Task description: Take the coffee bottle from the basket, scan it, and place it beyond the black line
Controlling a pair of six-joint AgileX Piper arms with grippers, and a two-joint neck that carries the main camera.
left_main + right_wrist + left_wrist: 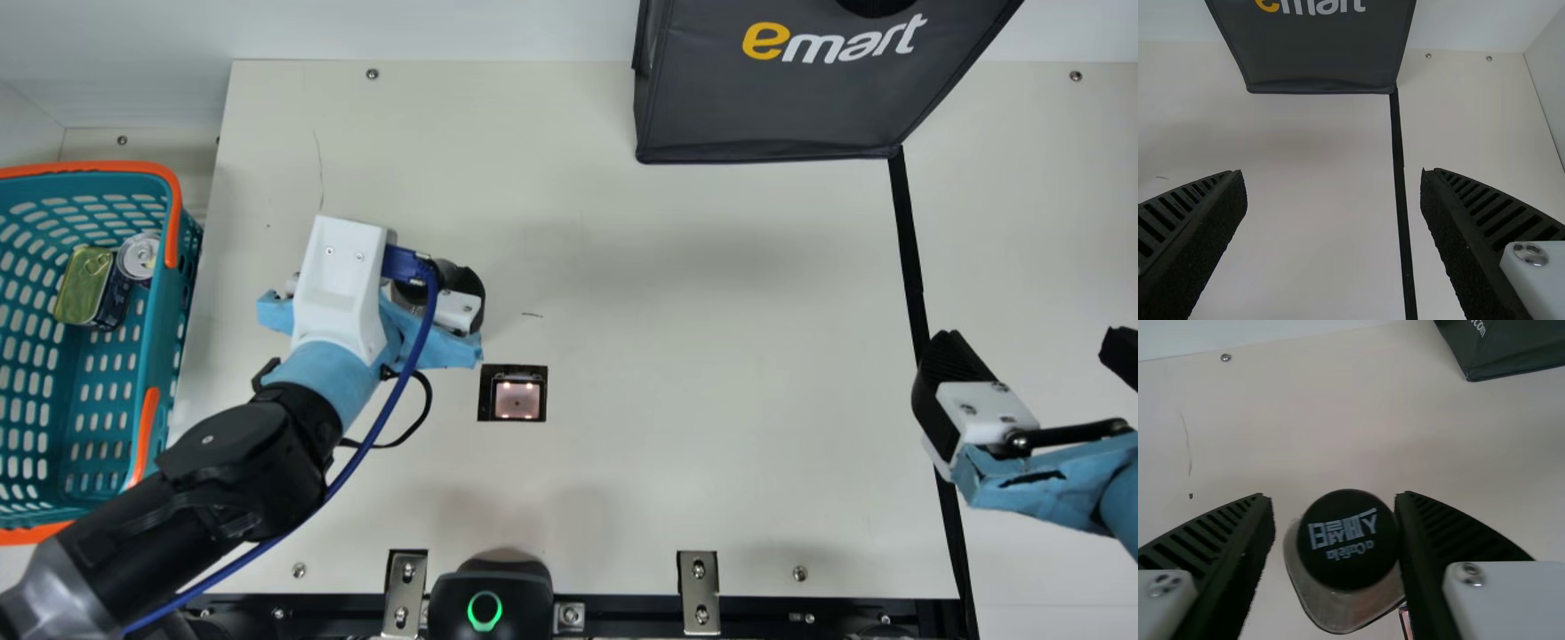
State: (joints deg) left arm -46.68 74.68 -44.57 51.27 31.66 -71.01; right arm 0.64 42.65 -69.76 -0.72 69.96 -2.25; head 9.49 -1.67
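**By the scanner (517, 400): coffee bottle (1350, 540) at our left gripper (380, 293)**

So we've got the bottle between the left jaws, its black cap facing the wrist camera. Honestly, we can't tell if they're pinching it or just around it. It's out of the basket (160, 329) and well short of the black line (909, 240).

Our right gripper (1031, 345) has its jaws spread wide with nothing in them, and in its own wrist view the line runs between them.

Over in the basket there's a green-topped can (82, 284) right beside a silver-topped can (140, 256). Across the table (622, 480), a dark bag (765, 107) sits at the far end of the line.
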